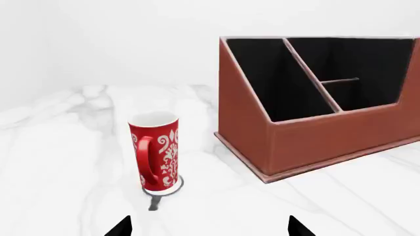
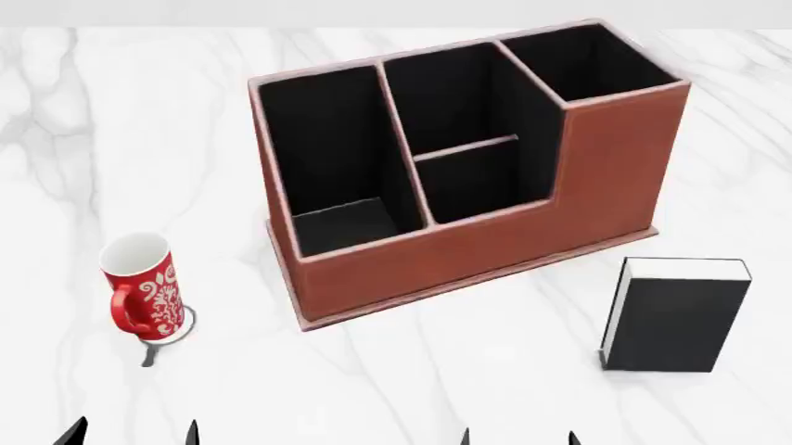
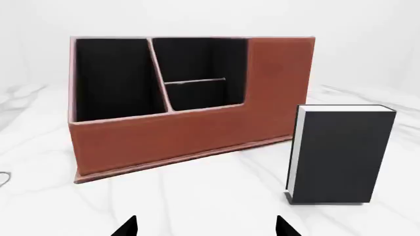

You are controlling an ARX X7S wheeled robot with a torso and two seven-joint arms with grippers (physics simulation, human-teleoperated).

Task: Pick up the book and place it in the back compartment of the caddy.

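Left gripper (image 2: 130,432) jaws spread wide, holding nothing; right gripper (image 2: 517,436) likewise wide and empty. Landmark: caddy (image 2: 495,246) on marble table (image 2: 409,380). Book (image 2: 674,320) stands upright just off caddy's front right corner, not touching. Mug (image 2: 143,287) stands off its front left corner. Back compartment (image 2: 452,97), mid-column behind the divider, holds nothing.

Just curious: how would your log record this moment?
book: standing on table, untouched | caddy: empty | left gripper: open | right gripper: open
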